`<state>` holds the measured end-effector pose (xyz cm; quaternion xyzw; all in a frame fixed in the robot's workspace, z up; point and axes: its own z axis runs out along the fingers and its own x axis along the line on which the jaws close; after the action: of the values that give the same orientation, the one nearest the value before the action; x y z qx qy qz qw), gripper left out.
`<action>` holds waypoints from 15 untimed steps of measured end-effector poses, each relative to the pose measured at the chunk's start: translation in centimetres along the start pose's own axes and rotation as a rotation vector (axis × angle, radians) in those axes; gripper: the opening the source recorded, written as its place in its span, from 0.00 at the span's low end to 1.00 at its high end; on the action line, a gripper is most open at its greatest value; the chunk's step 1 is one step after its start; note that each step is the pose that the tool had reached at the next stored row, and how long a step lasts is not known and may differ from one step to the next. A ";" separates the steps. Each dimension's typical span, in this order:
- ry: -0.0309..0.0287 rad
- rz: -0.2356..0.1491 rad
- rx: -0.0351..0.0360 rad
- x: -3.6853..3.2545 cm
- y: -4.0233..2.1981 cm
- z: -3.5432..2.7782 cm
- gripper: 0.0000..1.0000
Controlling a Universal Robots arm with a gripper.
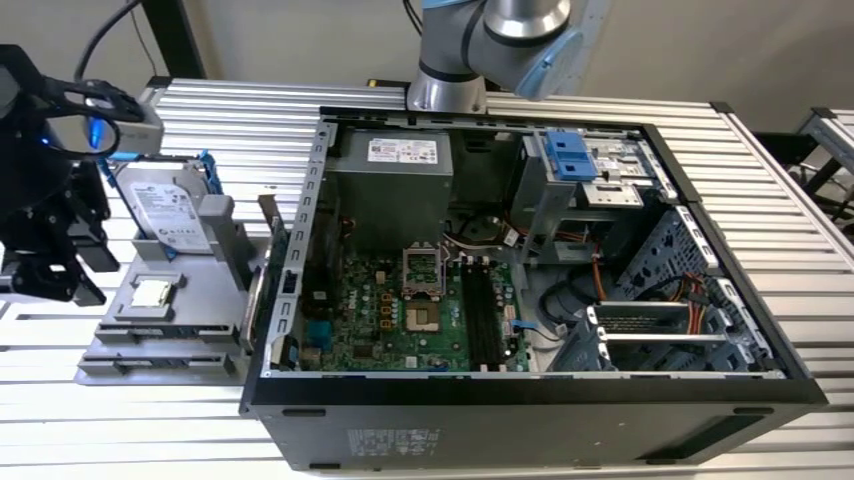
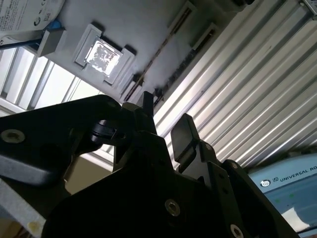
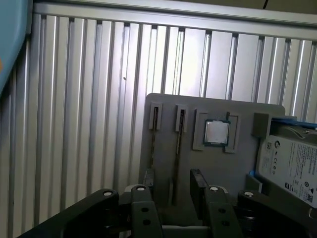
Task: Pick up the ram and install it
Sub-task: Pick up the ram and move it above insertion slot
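The ram (image 3: 177, 148) shows edge-on as a thin dark strip standing in a slot of the grey holder (image 3: 163, 158). In the second wrist view the ram (image 2: 153, 59) is a thin dotted line running toward the fingers. My gripper (image 3: 173, 179) is open, and its two black fingers (image 3: 198, 184) stand either side of the strip's near end as seen from the wrist. I cannot tell whether they touch it. In the exterior view the gripper (image 1: 60, 270) hangs at the holder's (image 1: 160, 345) left edge. The motherboard's long black memory slots (image 1: 483, 315) lie inside the open computer case (image 1: 534, 390).
On the holder, a square silver processor (image 3: 216, 132) sits beside the ram slots, and a silver hard drive (image 1: 167, 210) with a blue bracket stands behind it. The case's left wall (image 1: 287, 280) rises just right of the holder. Everything rests on a ribbed aluminium table (image 1: 801, 300).
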<state>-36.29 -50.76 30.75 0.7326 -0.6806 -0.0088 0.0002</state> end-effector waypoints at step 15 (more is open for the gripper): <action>0.0001 0.000 -0.0003 0.84 0.04 1.73 1.00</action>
<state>-36.29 -51.59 29.01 0.7326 -0.6806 -0.0089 0.0003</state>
